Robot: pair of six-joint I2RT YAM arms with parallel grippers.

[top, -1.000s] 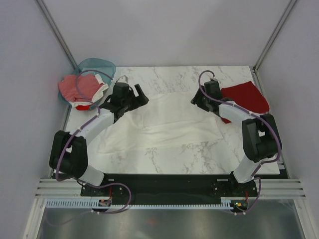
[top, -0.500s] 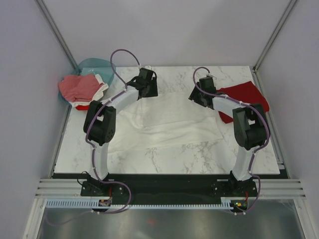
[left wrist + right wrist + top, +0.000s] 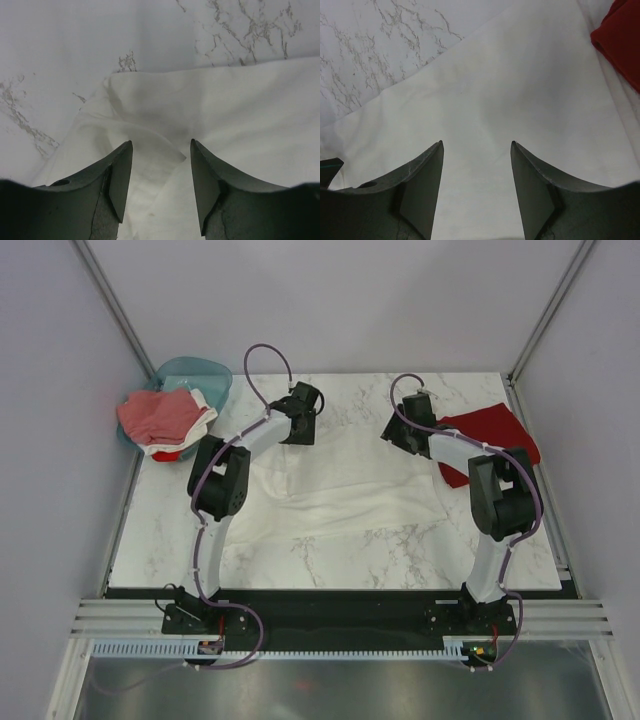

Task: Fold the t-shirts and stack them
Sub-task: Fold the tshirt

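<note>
Starting at the far left, a pinkish-red cotton t-shirt [image 3: 155, 412] was seen heaped with white garments [image 3: 205, 400] on the rim of a teal translucent plastic basket [image 3: 205, 370]. A large white t-shirt [image 3: 340, 490] was spread across the middle of the white marble-patterned worktop [image 3: 330, 565]. The left hand [image 3: 161, 150] was held over a folded far-left corner of that shirt, its fingers apart and nothing gripped between them. The right hand [image 3: 476, 145] was held over the shirt's far-right part, its fingers likewise apart and empty. A solid dark red t-shirt [image 3: 495, 435] lay at the right edge, just beside the white shirt.
</note>
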